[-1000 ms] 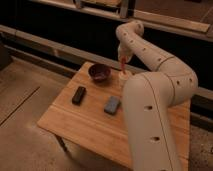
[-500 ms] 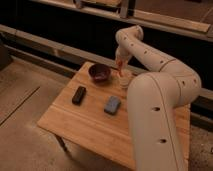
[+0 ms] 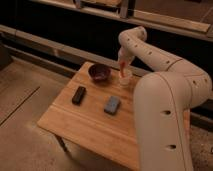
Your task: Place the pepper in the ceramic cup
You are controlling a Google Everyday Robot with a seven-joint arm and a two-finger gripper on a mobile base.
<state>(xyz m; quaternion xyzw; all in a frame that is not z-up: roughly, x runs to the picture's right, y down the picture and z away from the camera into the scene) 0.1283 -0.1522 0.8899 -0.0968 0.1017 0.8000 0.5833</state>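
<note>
Above the cup point(image 3: 125, 78), at the far edge of the table point(image 3: 90, 125), the pepper point(image 3: 121, 67) hangs upright, a thin red-orange sliver pointing down toward the cup's mouth. Its lower tip reaches about to the rim; whether it is already inside cannot be told. The gripper point(image 3: 121, 59) is directly over the cup, clenched on the pepper's upper end. The white arm point(image 3: 150, 50) bends down to it from the right side of the view, and the arm's large near segment covers the table's right part.

Just left of the cup, on the same far edge, sits the dark bowl point(image 3: 99, 73), close to the cup but not touching it. Nearer the table's middle lies the blue-grey pad point(image 3: 112, 105), flat on the wood. Left of it, well apart, lies the black block point(image 3: 78, 95), also flat. Beyond the table runs a dark wall with a pale rail point(image 3: 60, 50).
</note>
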